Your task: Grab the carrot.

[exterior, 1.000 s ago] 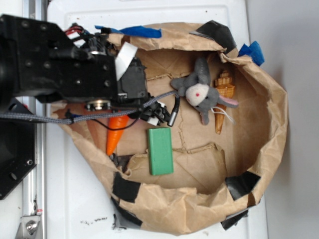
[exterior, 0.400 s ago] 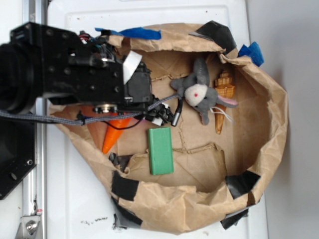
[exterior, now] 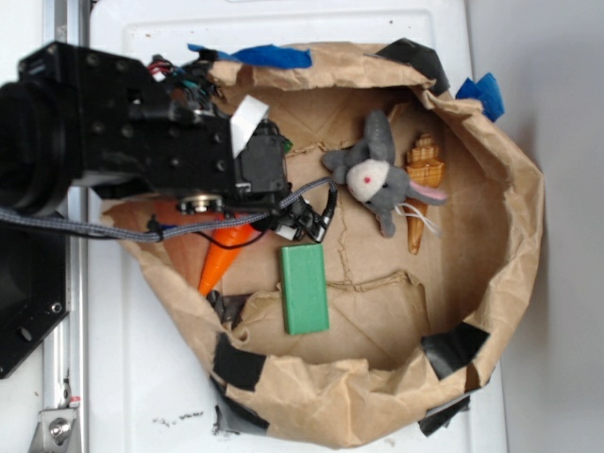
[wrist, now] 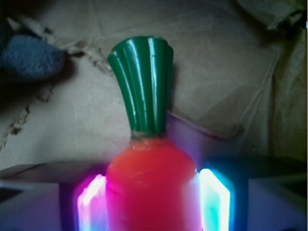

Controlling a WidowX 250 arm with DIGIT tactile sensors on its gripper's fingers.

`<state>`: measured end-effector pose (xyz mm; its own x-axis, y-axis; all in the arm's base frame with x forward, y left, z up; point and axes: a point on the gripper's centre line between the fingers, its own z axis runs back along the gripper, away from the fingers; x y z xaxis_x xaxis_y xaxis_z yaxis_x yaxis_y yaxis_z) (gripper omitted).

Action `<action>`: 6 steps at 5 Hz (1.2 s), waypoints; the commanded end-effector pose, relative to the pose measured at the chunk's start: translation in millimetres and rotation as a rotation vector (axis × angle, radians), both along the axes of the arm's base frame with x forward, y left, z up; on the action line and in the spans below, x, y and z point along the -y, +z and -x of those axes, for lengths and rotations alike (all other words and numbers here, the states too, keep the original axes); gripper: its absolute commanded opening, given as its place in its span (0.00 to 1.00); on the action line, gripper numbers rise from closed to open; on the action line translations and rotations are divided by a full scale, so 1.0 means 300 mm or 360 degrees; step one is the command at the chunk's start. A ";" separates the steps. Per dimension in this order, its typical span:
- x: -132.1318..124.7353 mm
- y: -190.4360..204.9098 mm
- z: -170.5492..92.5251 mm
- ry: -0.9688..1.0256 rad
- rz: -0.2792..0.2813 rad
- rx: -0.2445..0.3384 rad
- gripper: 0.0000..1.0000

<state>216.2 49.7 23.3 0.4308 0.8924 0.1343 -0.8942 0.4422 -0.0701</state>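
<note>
The carrot (wrist: 149, 178) fills the wrist view, its orange body wedged between my two glowing pads and its dark-green stem (wrist: 144, 86) pointing away over the brown paper. My gripper (wrist: 151, 197) is shut on the carrot, with both pads pressed against its sides. In the exterior view only the carrot's orange tip (exterior: 219, 264) shows below the black arm (exterior: 142, 142), near the left wall of the paper bag. The fingers themselves are hidden under the arm there.
A green block (exterior: 305, 288) lies just right of the carrot tip. A grey plush mouse (exterior: 373, 179) and a tan ice-cream-cone toy (exterior: 422, 189) lie farther right. The crumpled brown paper bag wall (exterior: 510, 245), patched with black tape, rings everything.
The arm stayed over the carrot. The carrot's tip swung slightly left and back, and the paper bag shifted a little.
</note>
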 end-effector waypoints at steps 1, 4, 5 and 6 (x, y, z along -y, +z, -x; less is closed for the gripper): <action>-0.015 0.065 -0.005 -0.0227 -0.0006 0.0094 0.00; 0.121 0.364 -0.124 -0.0841 0.0170 0.0044 0.00; 0.132 0.413 -0.120 -0.0917 0.0197 0.0028 0.00; 0.105 0.462 -0.127 -0.0813 0.0051 0.0128 0.00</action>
